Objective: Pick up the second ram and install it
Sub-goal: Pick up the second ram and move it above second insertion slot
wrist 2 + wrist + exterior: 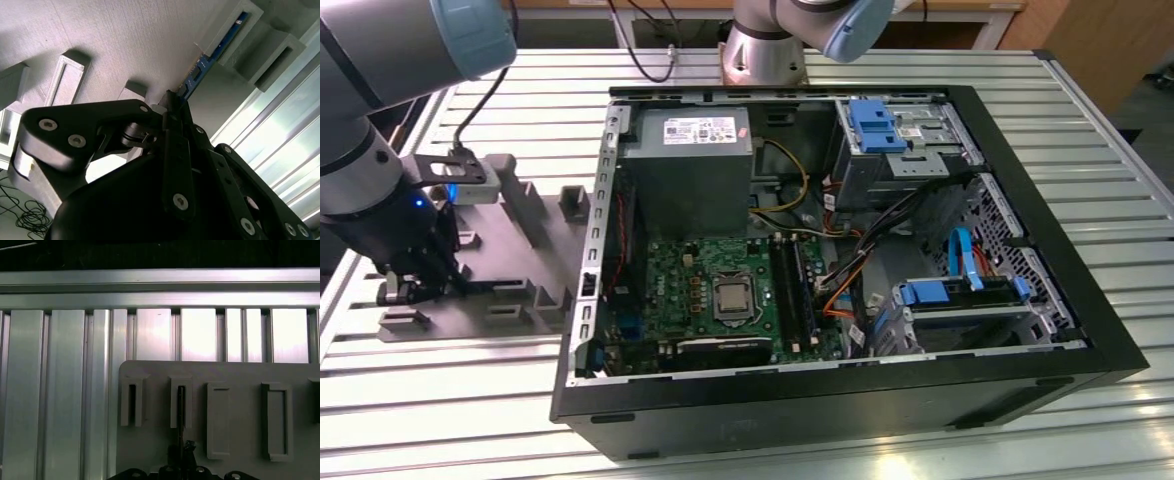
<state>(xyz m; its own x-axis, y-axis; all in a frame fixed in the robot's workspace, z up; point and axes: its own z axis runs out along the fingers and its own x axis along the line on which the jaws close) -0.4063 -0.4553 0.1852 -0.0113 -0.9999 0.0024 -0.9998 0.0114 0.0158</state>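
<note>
place: robotics lab | evidence: slatted aluminium bench (1110, 140); opened PC tower (854, 412); grey fixture plate (540, 262); robot arm (360, 150)

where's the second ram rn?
The second ram stands on edge in a slot of the grey holder tray, exterior view's left, beside the PC case, gripper at it.
</note>
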